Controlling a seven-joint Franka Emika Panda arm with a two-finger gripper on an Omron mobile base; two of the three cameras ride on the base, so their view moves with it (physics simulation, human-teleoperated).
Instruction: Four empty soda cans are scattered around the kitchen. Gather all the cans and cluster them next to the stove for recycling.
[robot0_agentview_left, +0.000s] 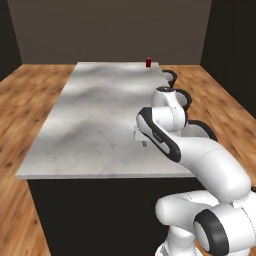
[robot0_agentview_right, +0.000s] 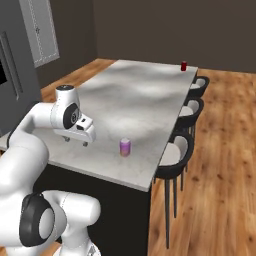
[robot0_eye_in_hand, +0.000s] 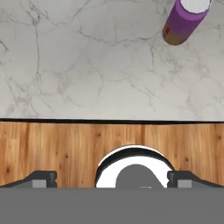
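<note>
Evidently early in the task: two soda cans stand apart on the marble island (robot0_agentview_left: 90, 125), none gathered, and no stove is in sight. Red can (robot0_agentview_right: 184, 65) stands upright at the far corner on the stool side; purple can (robot0_agentview_right: 125, 147) stands upright near the near end, just inside that long edge. Gripper (robot0_agentview_right: 75, 141), jaws wide apart and empty, hovers over the near end, well short of the purple can (robot0_eye_in_hand: 186, 19). Bare marble lies between them. Stools (robot0_agentview_right: 175, 155) line that edge; wooden floor (robot0_agentview_left: 30, 95) surrounds the island.
</note>
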